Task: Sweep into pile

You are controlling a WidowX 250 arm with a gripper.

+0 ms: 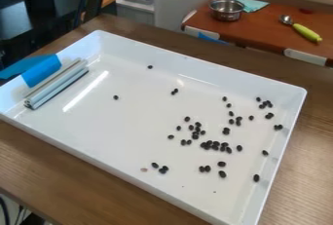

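Claw: whether it is wide, narrow or loaded cannot be told; its direction from the sweeping bar cannot be told either.
Sweeping bar (pixel 55 86): laid inside the tray, beside the short wall at the left of the view; what appears to be the sweeping tool is seen with a pale body and a dark lower edge.
Bar's long axis: set slantwise, roughly parallel to that short wall, so that a long side is turned towards the beans.
Dark beans (pixel 215 146): scattered well apart from the bar, mostly towards the opposite end; the densest cluster is found right of the tray's middle, with strays near the right-hand wall.
Lone bean (pixel 116 97): left between bar and main scatter, nearest the bar.
White tray (pixel 195 57): set on the wooden worktop (pixel 39 158); bar and beans are both contained by its raised walls.
Blue tape (pixel 41 74): fixed at the tray's left edge, beside the bar.
Pile: not formed; the task is judged to be at its start.
Coming move: a grip on the bar seems called for, then a stroke across its long axis, with the edge kept low.
Risk: beans could be rolled past the bar's ends or trapped against a wall.
Metal pot (pixel 226 9): stood on the red-brown surface (pixel 267 30) behind.
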